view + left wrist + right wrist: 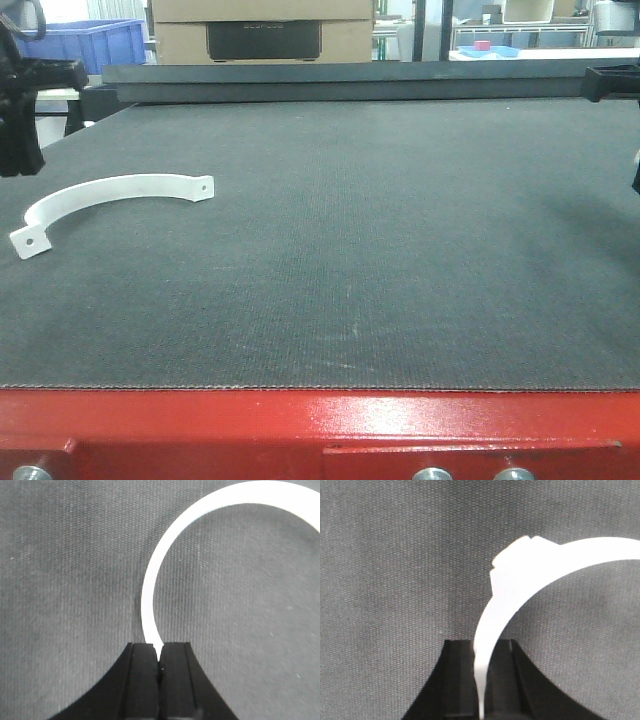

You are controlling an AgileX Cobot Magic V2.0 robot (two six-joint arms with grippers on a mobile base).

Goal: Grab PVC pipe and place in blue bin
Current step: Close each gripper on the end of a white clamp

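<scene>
Lying on the dark mat (380,250) close to the bench's left edge, roughly midway between front and back, the PVC pipe (130,183) is a thin white half-hoop. It bulges toward the back edge and has a small flat tab with a screw hole at each end. Nothing touches it in the front view.

From its wrist camera, the left gripper (159,652) has its fingers pressed together above the thin end of a white arc of the same look. The right gripper (482,647) pinches a white strip that widens and curves away. Both arcs run out of frame, and I cannot tell whether either is the piece on the mat. In the front view both arms are cut off at the back left and right edges, the left fingers in view.

Count: one pipe in the front view, one arc per wrist view, two grippers. Beyond the back left corner is one blue bin (95,40), and behind the back edge one cardboard box (262,30).
</scene>
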